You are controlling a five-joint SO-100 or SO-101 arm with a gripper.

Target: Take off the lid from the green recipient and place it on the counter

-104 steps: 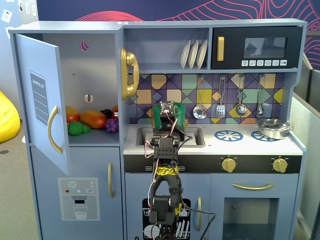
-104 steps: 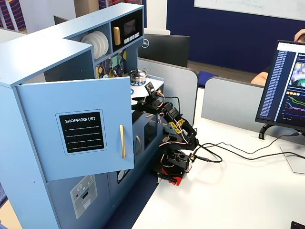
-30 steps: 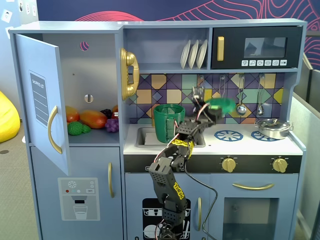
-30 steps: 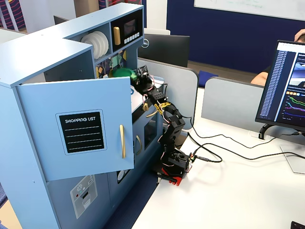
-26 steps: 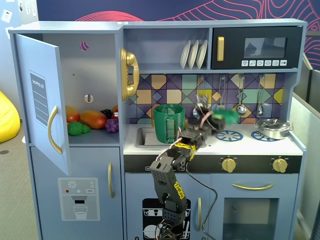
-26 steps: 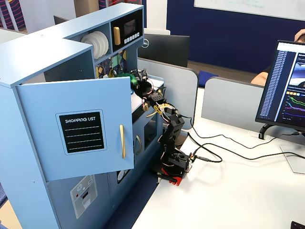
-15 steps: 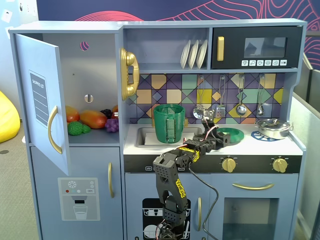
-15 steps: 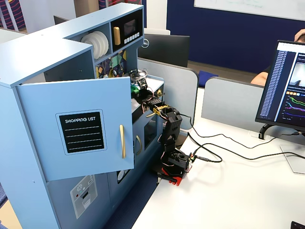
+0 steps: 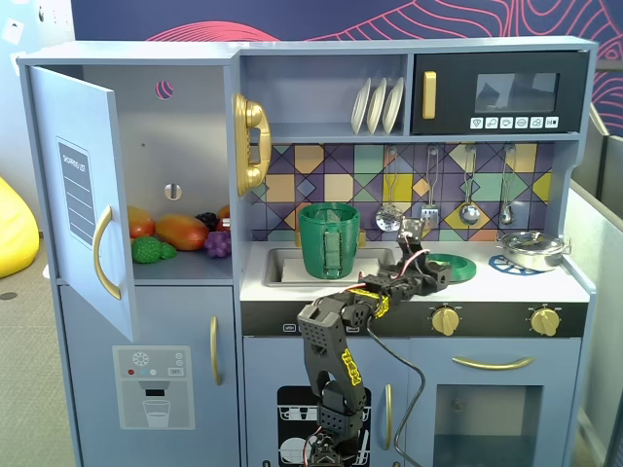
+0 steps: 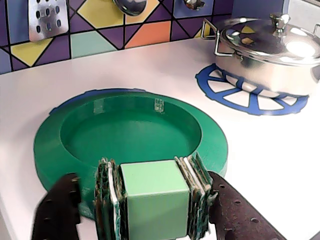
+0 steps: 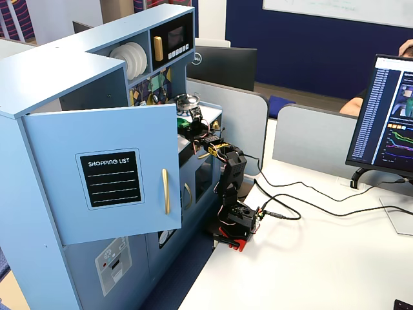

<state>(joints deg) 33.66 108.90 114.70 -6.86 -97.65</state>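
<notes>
White counter (image 10: 150, 75), green lid (image 10: 215, 145) lying upside down, silver pan (image 10: 270, 55) on blue burner (image 10: 225, 92)

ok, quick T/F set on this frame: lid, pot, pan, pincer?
1. The lid lies on the white counter, flipped hollow side up. True.
2. The green pot is still covered. False: its top is open, and the lid is beside it on the counter.
3. The silver pan sits on a blue-printed burner. True.
4. The pincer is far from the lid. False: it is right at the lid's near rim.
5. The cupboard door is closed. False: it stands open.
</notes>
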